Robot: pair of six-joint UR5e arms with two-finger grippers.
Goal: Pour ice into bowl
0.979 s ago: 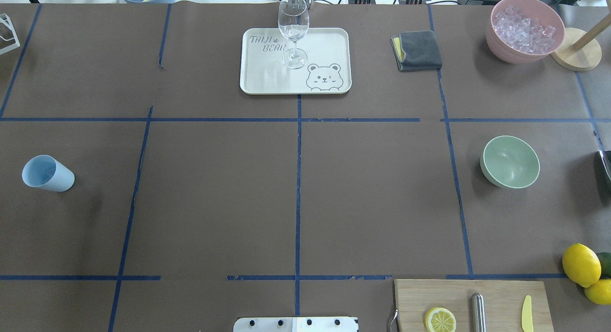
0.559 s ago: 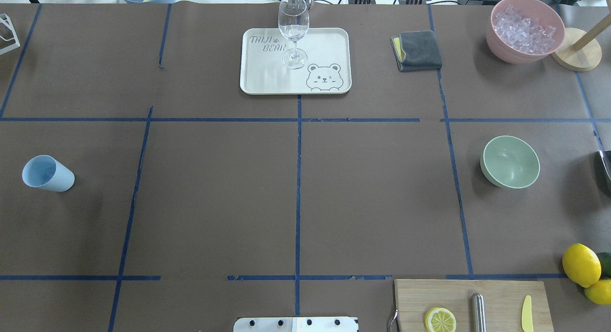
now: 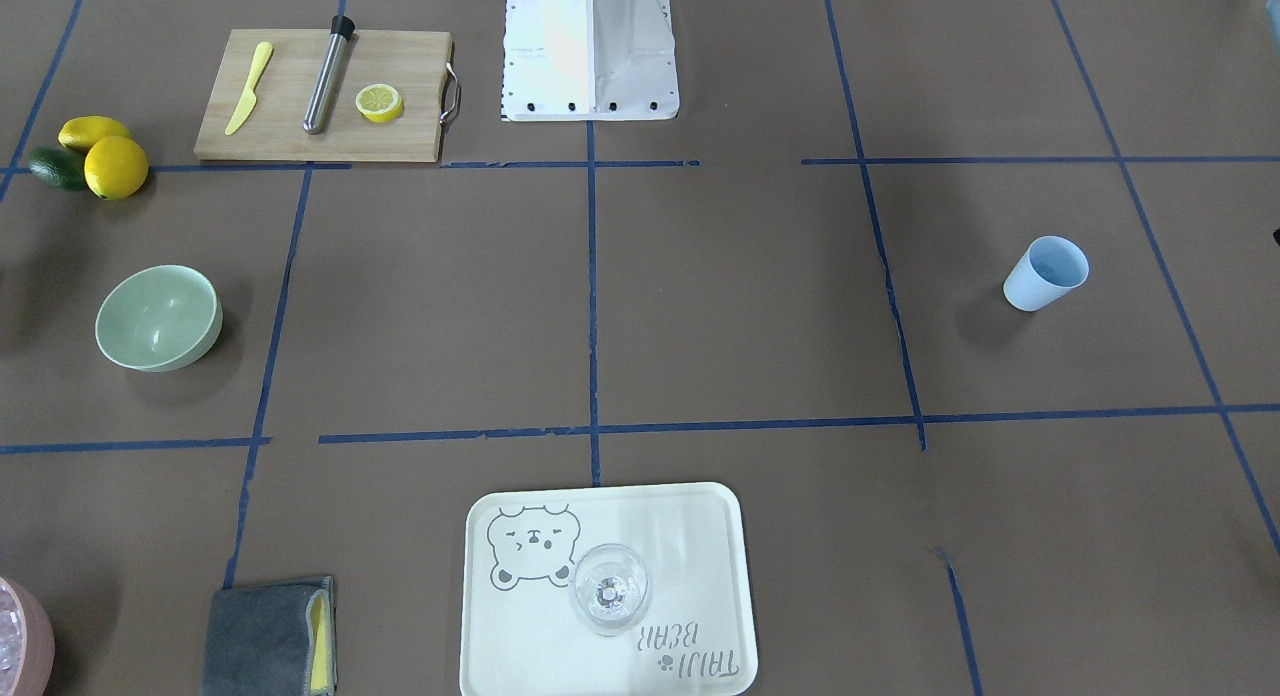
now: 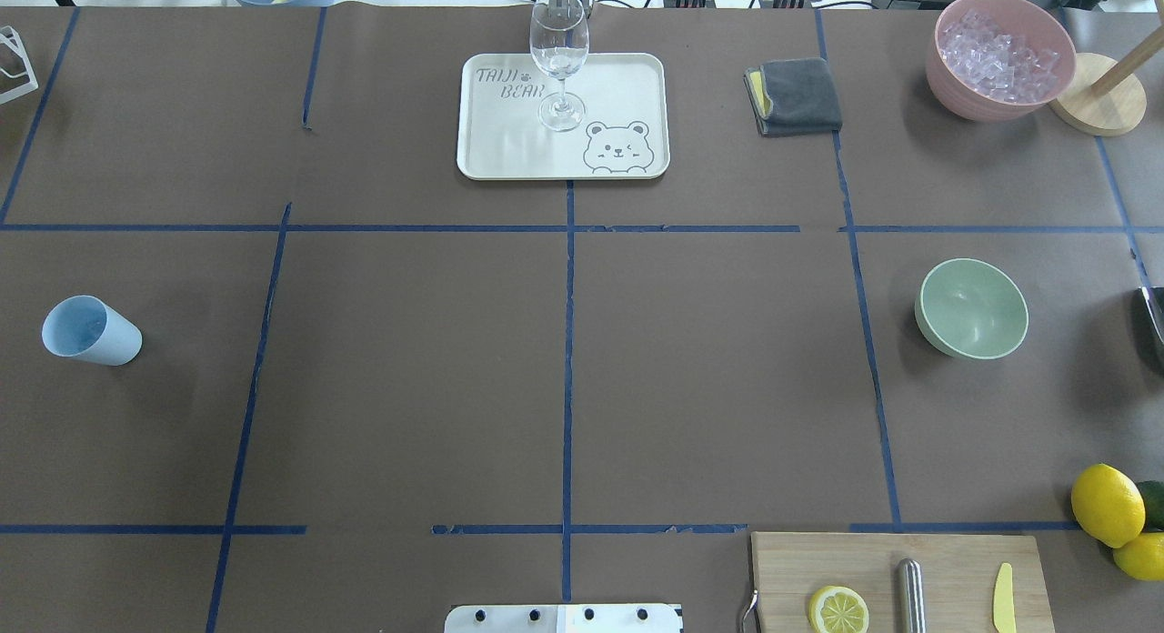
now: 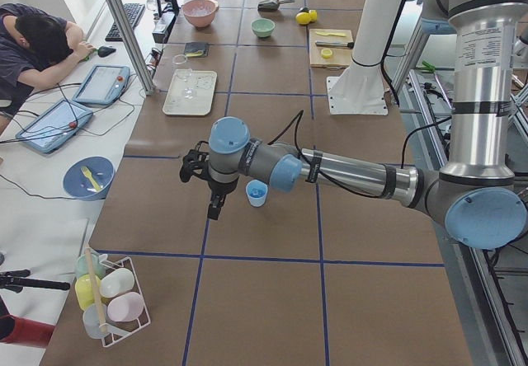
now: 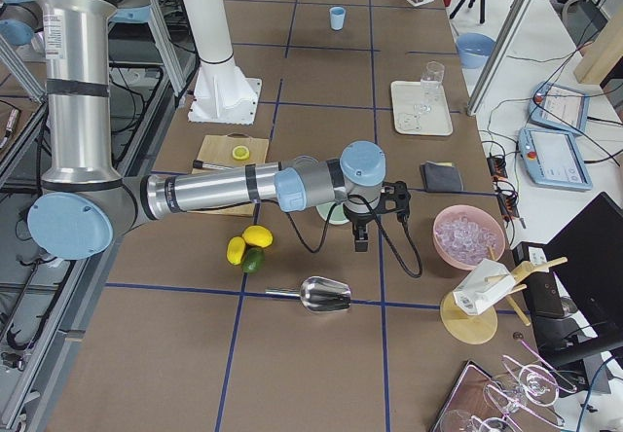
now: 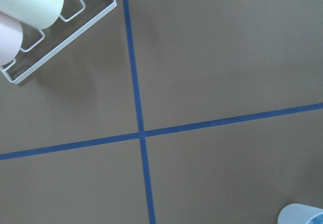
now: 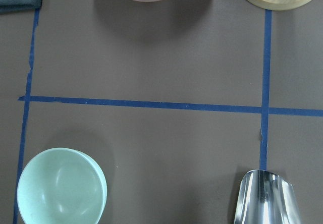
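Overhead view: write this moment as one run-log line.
ice in pink container; bowl empty; scoop lying unheld; pour not started

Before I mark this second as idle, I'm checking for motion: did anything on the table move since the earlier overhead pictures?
Nothing visibly changed in the overhead view. The bowl is empty in the same spot, the ice lies in the pink container as before, and the light blue cup and wine glass have not shifted.
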